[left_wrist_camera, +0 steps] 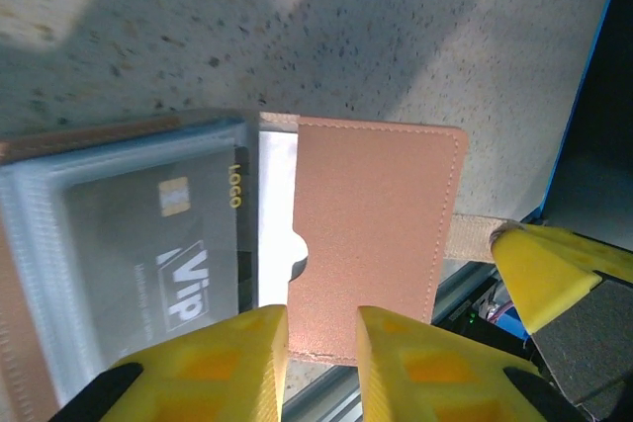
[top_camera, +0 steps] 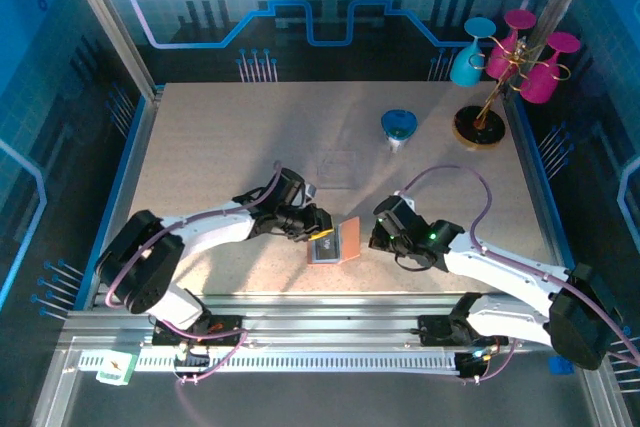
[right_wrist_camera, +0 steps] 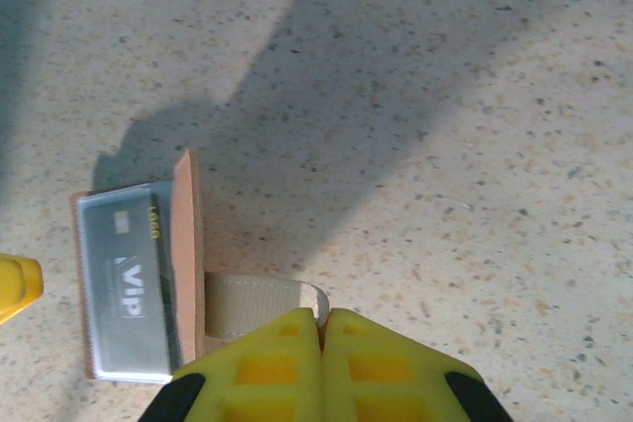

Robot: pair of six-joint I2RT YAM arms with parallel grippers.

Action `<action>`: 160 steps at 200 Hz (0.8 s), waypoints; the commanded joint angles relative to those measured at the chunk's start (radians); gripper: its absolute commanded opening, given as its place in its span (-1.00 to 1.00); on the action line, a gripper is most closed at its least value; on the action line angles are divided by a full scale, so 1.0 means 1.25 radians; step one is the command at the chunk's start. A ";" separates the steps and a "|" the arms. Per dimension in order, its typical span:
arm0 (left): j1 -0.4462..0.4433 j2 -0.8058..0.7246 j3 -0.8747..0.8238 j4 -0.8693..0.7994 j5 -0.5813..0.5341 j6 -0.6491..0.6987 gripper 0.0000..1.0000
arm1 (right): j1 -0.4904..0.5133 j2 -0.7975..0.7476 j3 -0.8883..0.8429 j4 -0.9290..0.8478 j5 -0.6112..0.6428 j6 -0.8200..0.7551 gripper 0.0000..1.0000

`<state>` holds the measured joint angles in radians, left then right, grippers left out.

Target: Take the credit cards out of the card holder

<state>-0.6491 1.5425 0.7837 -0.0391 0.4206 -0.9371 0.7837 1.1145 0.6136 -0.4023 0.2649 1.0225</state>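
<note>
The tan leather-like folding card holder [top_camera: 336, 242] lies open on the speckled bench [top_camera: 220, 147], one flap upright and a dark grey credit card [left_wrist_camera: 148, 244] in its pale pocket. At the holder's edge the left hand [left_wrist_camera: 321, 328] has its fingers narrowly parted. On the holder's other side the right hand [right_wrist_camera: 321, 328] is pinched closed on the holder's pale fabric strap [right_wrist_camera: 252, 301].

Tan card holder [left_wrist_camera: 381, 234], dark grey credit card [left_wrist_camera: 148, 264].

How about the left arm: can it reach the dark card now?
Probably yes: the right claw holds the card holder open by its strap, and the dark card lies in view right by the left claw.
</note>
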 commanded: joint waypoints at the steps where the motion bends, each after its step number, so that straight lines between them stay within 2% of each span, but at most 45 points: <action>1: -0.031 0.039 0.042 0.049 0.020 -0.028 -0.51 | -0.020 -0.002 -0.018 -0.005 -0.015 -0.017 -0.98; 17: -0.051 0.068 0.055 0.064 0.021 -0.035 -0.52 | -0.028 0.005 -0.021 -0.002 -0.028 -0.027 -0.92; 34: -0.066 0.098 0.066 0.092 0.034 -0.045 -0.65 | -0.035 0.011 -0.012 -0.005 -0.045 -0.043 -0.84; 67: -0.076 0.143 0.063 0.137 0.048 -0.065 -0.75 | -0.042 0.008 0.022 -0.031 -0.061 -0.071 -0.68; 104: -0.076 0.158 0.058 0.154 0.048 -0.069 -0.82 | -0.049 0.000 0.111 -0.076 -0.138 -0.110 -0.24; 160: -0.077 0.183 0.050 0.188 0.048 -0.085 -0.84 | -0.051 0.001 0.171 -0.041 -0.247 -0.107 -0.06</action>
<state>-0.7380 1.7508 0.8467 0.1593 0.4541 -1.0233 0.7319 1.1236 0.8131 -0.4686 0.0551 0.8963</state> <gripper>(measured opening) 0.083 0.452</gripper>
